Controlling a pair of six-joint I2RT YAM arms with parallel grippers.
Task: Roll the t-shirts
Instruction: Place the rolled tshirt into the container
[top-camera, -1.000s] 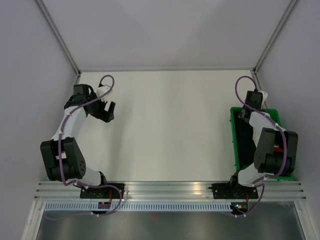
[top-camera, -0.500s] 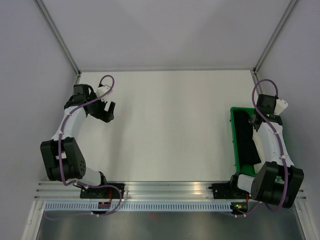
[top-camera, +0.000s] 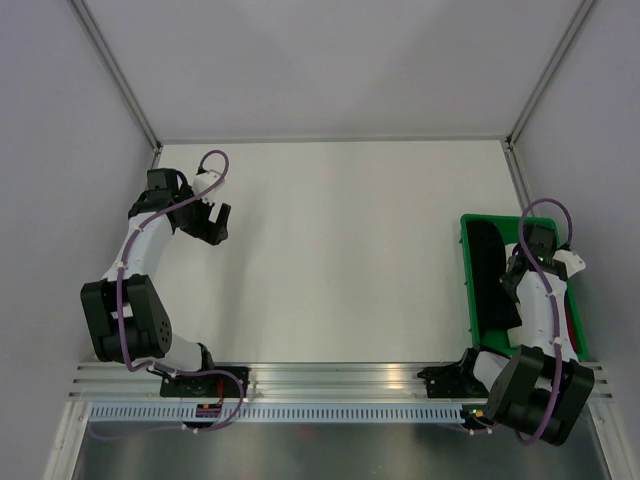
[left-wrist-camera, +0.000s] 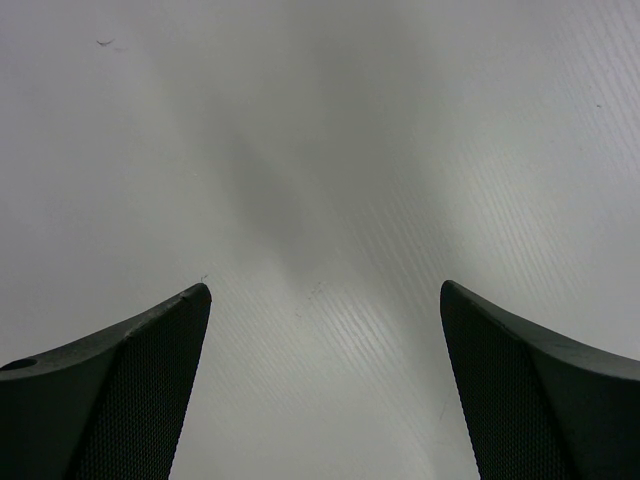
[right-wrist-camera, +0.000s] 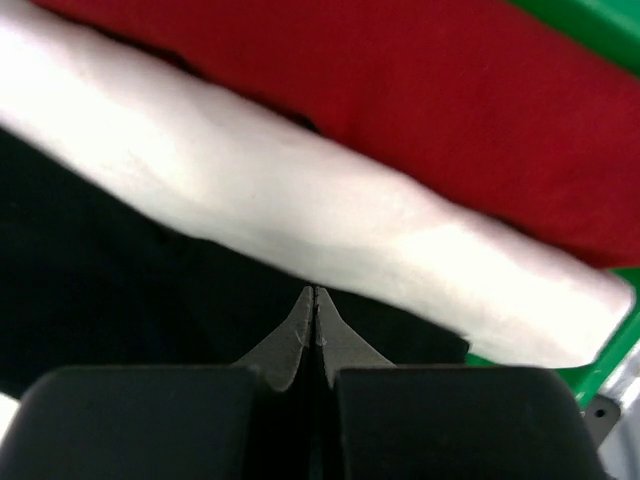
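Note:
The t-shirts lie in a green bin (top-camera: 466, 280) at the table's right edge. In the right wrist view a black shirt (right-wrist-camera: 100, 260) lies nearest, a white roll (right-wrist-camera: 300, 210) crosses the middle and a red roll (right-wrist-camera: 420, 110) lies beyond it. My right gripper (right-wrist-camera: 315, 292) hangs over the bin (right-wrist-camera: 610, 360), shut, its tips pressed together just over the black cloth with nothing between them. From above, that gripper (top-camera: 518, 278) sits over the black shirt (top-camera: 490, 275). My left gripper (left-wrist-camera: 325, 290) is open over bare white table, far left (top-camera: 215, 222).
The white table (top-camera: 340, 250) is walled by grey panels at the back and both sides. The bin stands against the right wall. An aluminium rail (top-camera: 340, 378) carrying both arm bases runs along the near edge.
My right arm has swung its wrist from the bin's far end back toward the near half, over the shirts. The left arm has not moved.

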